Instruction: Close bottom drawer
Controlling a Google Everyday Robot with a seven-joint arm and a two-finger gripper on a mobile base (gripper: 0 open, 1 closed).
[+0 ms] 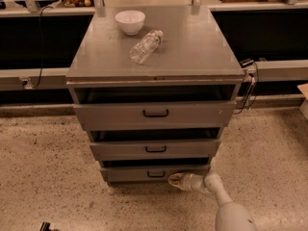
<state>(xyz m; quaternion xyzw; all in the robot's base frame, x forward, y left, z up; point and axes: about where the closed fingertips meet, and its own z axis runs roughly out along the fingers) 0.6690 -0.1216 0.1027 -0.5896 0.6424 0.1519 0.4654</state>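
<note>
The bottom drawer (130, 174) is the lowest grey drawer of the cabinet, with a low flat front and a small black handle (155, 174). It stands slightly pulled out, with a dark gap above its front. My gripper (174, 179) is low at the floor, its pale tip against the drawer front just right of the handle. My white arm (226, 206) reaches in from the lower right.
The middle drawer (155, 149) and the tall top drawer (155, 113) also stand partly open. A white bowl (130, 21) and a lying plastic bottle (146, 46) rest on the cabinet top. Cables (249, 88) hang at the cabinet's right side. Speckled floor lies all around.
</note>
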